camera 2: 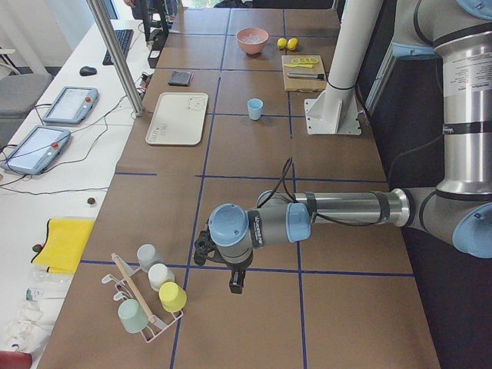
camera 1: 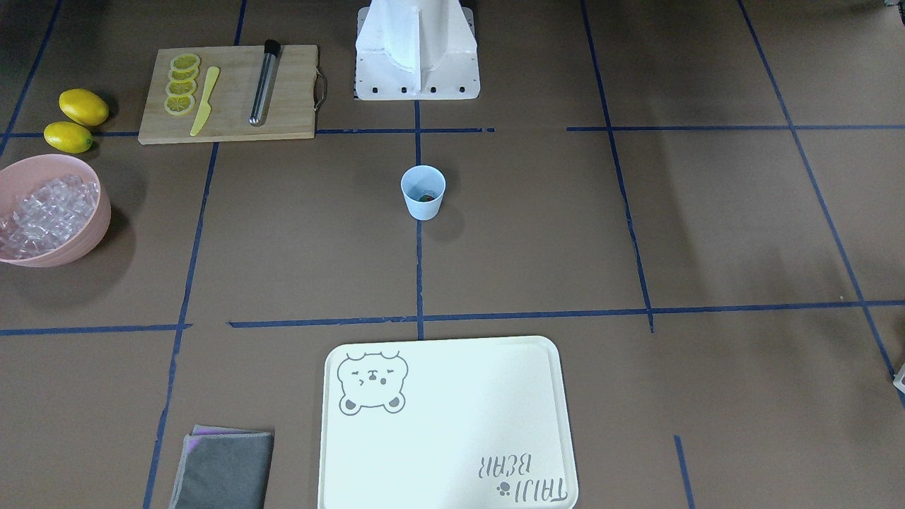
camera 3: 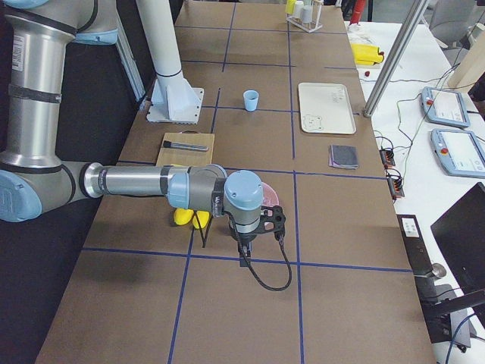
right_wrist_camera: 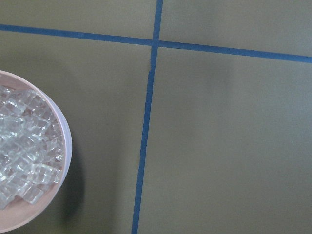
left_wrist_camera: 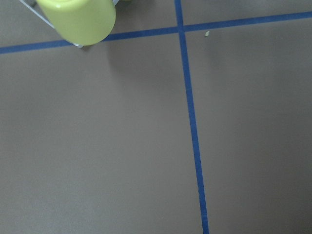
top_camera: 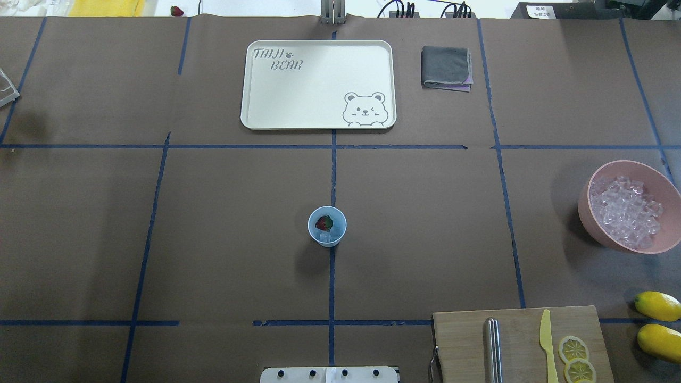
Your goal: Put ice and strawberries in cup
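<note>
The light blue cup (top_camera: 326, 238) stands upright at the table's middle, and it also shows in the front view (camera 1: 423, 205). A red strawberry (top_camera: 323, 222) with a green cap lies inside it, with a clear ice cube (top_camera: 329, 238) beside it. More ice (top_camera: 625, 211) is heaped in the pink bowl (top_camera: 587, 219), partly seen in the right wrist view (right_wrist_camera: 67, 146). My left gripper (camera 2: 201, 250) is far from the cup, near a cup rack. My right gripper (camera 3: 274, 220) hovers beside the bowl. Both are open.
A cutting board (top_camera: 463, 340) holds lemon slices (top_camera: 573, 349), a yellow knife (top_camera: 547, 343) and a metal rod (top_camera: 492, 348). Two lemons (top_camera: 658, 306) lie beside it. A white tray (top_camera: 318, 84) and a grey cloth (top_camera: 446, 67) lie at the far side. A yellow-green cup (left_wrist_camera: 78, 19) sits on the rack.
</note>
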{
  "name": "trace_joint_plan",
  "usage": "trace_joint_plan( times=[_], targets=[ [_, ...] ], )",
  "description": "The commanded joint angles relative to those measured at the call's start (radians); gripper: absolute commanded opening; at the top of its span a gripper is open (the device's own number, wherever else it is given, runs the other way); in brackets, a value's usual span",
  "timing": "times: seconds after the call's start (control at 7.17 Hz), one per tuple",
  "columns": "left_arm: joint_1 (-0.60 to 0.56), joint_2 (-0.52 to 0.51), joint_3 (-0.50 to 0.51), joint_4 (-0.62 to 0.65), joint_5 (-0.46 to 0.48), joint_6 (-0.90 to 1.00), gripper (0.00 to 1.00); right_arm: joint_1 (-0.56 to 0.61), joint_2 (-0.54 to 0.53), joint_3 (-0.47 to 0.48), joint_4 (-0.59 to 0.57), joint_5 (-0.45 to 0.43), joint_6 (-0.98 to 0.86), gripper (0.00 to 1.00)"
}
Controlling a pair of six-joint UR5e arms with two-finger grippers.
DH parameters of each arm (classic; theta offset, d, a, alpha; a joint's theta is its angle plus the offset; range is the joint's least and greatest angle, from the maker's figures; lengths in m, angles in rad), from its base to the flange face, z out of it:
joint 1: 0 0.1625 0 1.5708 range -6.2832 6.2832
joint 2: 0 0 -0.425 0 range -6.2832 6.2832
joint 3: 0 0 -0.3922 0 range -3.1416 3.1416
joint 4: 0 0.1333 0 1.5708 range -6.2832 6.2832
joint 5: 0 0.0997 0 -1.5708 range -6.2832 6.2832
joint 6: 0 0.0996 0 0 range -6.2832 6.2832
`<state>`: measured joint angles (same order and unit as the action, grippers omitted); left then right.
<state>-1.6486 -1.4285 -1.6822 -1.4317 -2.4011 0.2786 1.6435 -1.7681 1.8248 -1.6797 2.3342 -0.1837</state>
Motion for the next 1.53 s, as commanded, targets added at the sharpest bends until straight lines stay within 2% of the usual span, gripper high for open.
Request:
trace_joint_plan(
  times=[0.0,1.4],
  targets=[
    [0.001,-0.010,-0.014,0.000,-0.004,-0.006,1.00,0.001,-0.001,-0.001,0.000,0.001,0.000,0.99],
    [0.000,0.002,-0.037,0.002,0.007,-0.001,1.00,-0.001,0.001,-0.001,0.000,0.001,0.001,0.99]
  ],
)
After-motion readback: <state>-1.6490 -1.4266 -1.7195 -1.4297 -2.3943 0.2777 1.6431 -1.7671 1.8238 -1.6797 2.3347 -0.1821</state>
